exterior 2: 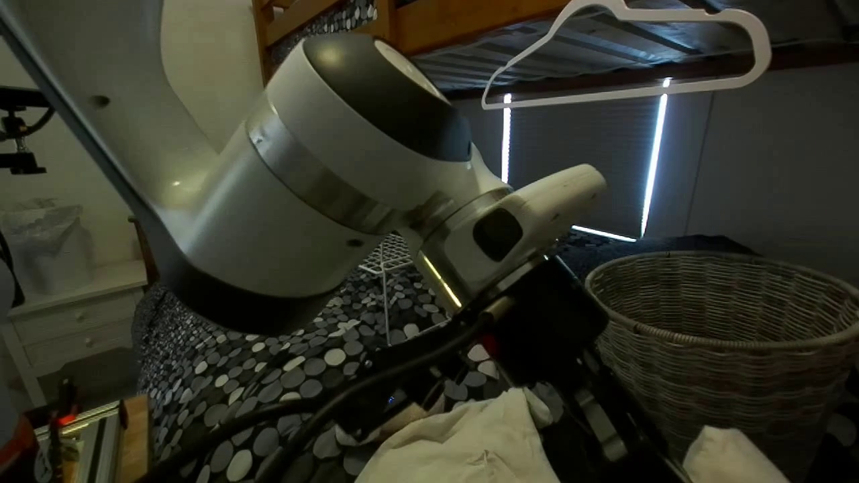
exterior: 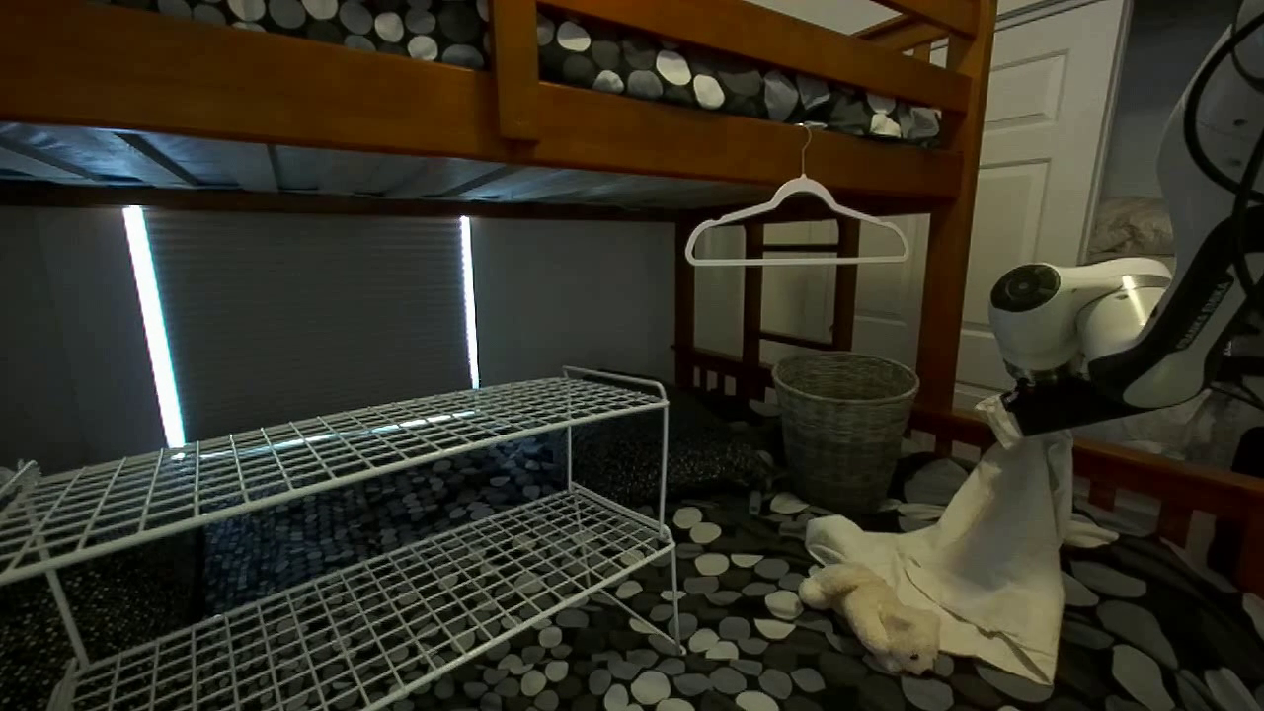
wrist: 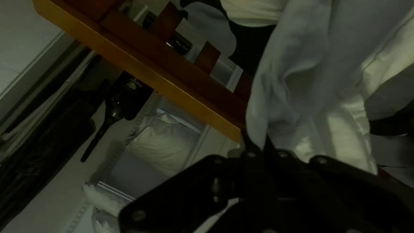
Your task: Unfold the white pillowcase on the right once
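Wrist view evidence has the black two-fingered claw (wrist: 260,146) closed, pinching an edge or fold of the white fabric pillowcase (wrist: 310,58); in an exterior view the pillowcase (exterior: 1002,543) hangs from it like a tent, its lower part resting on the black-and-grey, pebble-patterned bedding surface (exterior: 731,632). The unfolding therefore looks part-way done: grasp and lift appear achieved, while letting go seems next. How many layers are held cannot be told. The full drape shows in that exterior view, as does a small cream plush toy (exterior: 884,622) against or just in front of its lower edge; the wrist view lacks both but reveals the fingertips (wrist: 251,152) at the fabric. In an exterior view the white-and-black robot arm (exterior 2: 315,181) fills the middle, the fingertips not showing.
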You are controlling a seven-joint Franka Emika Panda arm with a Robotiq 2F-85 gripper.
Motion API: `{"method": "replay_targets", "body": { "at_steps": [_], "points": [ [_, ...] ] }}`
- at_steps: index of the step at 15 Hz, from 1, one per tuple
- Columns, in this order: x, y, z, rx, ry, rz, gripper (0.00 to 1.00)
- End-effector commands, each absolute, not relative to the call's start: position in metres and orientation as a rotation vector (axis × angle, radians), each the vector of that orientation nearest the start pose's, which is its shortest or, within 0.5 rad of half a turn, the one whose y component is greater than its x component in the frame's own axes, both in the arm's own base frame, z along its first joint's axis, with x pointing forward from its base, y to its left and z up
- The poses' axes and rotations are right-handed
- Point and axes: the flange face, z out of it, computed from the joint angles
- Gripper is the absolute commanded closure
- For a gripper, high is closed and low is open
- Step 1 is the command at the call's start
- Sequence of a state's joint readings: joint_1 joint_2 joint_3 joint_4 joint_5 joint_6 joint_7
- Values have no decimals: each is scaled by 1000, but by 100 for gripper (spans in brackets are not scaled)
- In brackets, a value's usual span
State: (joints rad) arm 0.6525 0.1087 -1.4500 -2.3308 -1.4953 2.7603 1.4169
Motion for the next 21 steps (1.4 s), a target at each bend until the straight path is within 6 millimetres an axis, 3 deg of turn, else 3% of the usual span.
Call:
{"method": "replay_targets", "body": {
  "at_steps": [1,2,5,8,12,17,21],
  "points": [
    [398,-340,318,2095,-964,594,72],
    [402,-338,308,2113,-959,592,72],
    [414,-320,281,2248,-933,580,49],
    [414,-290,257,2415,-838,495,27],
    [406,-241,250,2589,-679,399,0],
    [374,-190,253,2758,-443,236,0],
    [348,-152,267,2914,-324,132,0]
  ]
}}
